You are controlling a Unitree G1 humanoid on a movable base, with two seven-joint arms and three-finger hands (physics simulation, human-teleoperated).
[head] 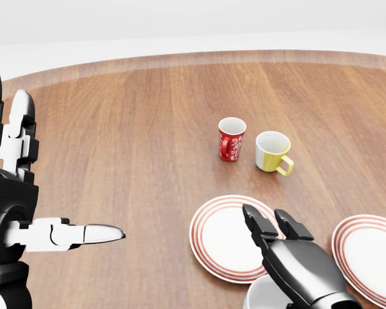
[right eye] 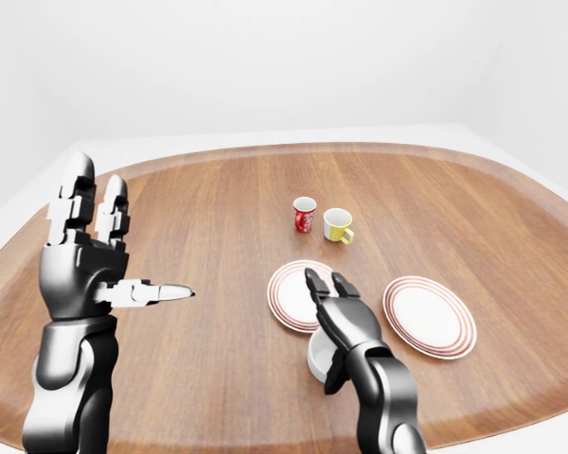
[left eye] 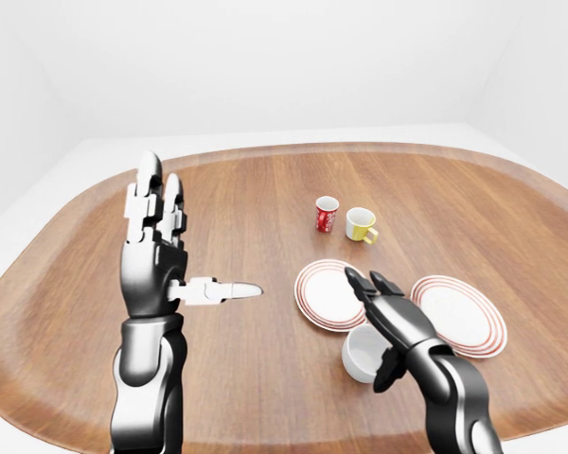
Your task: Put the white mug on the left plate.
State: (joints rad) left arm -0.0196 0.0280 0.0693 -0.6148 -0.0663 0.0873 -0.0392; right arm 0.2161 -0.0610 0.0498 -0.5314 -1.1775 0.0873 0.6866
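Observation:
The white mug [left eye: 359, 357] stands on the wooden table just below the left plate [left eye: 324, 295], a white plate with red rings, in the left-eye view. My right hand [left eye: 367, 322] lies over the mug's right side. Its fingers [left eye: 358, 284] stretch straight out over the plate's rim, and its thumb hangs down beside the mug. The hand is open and partly hides the mug. My left hand [left eye: 194, 236] is raised at the left, open and empty, with fingers up and thumb pointing right.
A matching right plate [left eye: 466, 317] lies to the right of my right hand. A red mug [left eye: 327, 215] and a yellow mug [left eye: 362, 225] stand side by side above the plates. The oval table [left eye: 237, 208] runs on below my arms.

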